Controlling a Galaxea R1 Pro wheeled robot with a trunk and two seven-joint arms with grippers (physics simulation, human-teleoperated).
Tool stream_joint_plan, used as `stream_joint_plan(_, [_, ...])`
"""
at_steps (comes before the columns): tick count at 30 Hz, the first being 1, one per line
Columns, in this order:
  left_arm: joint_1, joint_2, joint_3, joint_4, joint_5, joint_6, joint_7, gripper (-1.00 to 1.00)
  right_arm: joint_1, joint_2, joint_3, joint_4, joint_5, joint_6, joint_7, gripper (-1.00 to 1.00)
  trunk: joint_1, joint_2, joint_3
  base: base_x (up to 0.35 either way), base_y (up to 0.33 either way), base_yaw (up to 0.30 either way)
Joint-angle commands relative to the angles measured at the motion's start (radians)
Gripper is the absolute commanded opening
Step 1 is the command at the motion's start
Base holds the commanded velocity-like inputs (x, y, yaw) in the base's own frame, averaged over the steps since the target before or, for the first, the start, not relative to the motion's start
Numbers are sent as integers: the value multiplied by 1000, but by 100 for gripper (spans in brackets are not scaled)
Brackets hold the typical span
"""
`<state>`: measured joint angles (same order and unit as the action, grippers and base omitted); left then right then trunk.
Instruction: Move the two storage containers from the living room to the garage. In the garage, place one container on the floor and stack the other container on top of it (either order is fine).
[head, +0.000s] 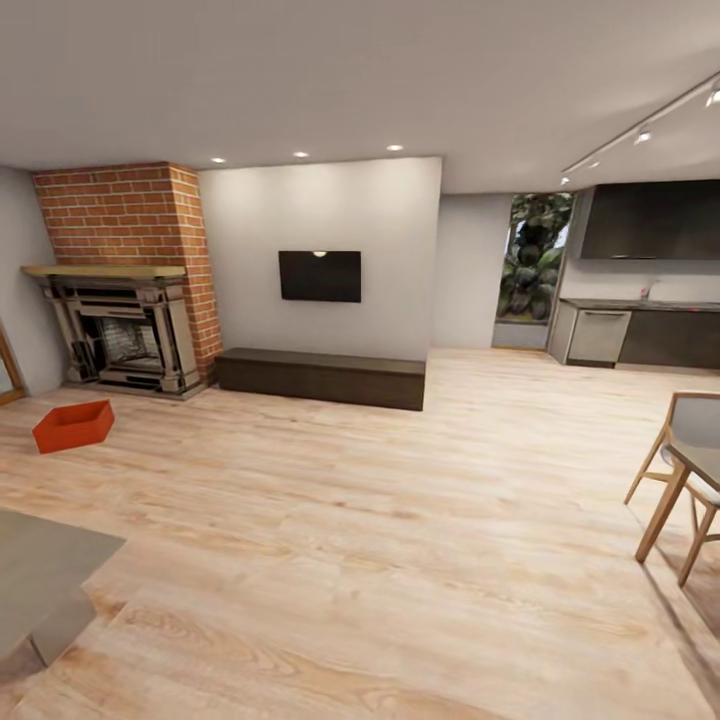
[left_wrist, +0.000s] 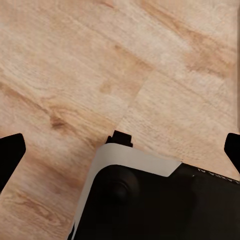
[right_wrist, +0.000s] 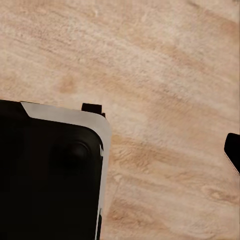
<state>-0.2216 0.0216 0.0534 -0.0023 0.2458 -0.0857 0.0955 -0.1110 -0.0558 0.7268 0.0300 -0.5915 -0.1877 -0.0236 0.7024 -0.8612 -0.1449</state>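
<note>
One storage container (head: 73, 426) is seen on the living room's wood floor (head: 400, 520), far left, near the brick fireplace (head: 125, 280). It should be approached squarely before any reach. Left gripper (left_wrist: 120, 150) appears spread wide; the right gripper's spread cannot be judged.

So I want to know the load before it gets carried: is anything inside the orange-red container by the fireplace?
The storage container sits open on the wood floor. The visible part of its inside looks empty; its near wall hides the bottom.
</note>
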Motion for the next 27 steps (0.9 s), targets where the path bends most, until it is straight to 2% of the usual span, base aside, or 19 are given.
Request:
stream_joint_plan(1, [-1, 0, 5, 1, 1, -3, 1, 100, -1, 1, 8, 2, -5, -4, -1, 100, 1, -1, -1, 323, 0, 0])
stream_joint_plan(10, [-1, 0, 5, 1, 2, -6, 1, 100, -1, 2, 4, 2, -13, -3, -1, 100, 1, -1, -1, 292, 0, 0])
stream_joint_plan(15, [-1, 0, 5, 1, 1, -8, 1, 100, -1, 2, 2, 2, -15, -10, 0, 100, 1, -1, -1, 107, 0, 21])
stream_joint_plan(24, [-1, 0, 5, 1, 1, -8, 1, 100, -1, 1, 0, 2, -16, -6, 0, 100, 1, -1, -1, 6, 0, 236])
stream_joint_plan(27, [-1, 0, 5, 1, 1, -7, 1, 100, -1, 2, 0, 2, -16, -4, -1, 100, 1, -1, -1, 194, 0, 268])
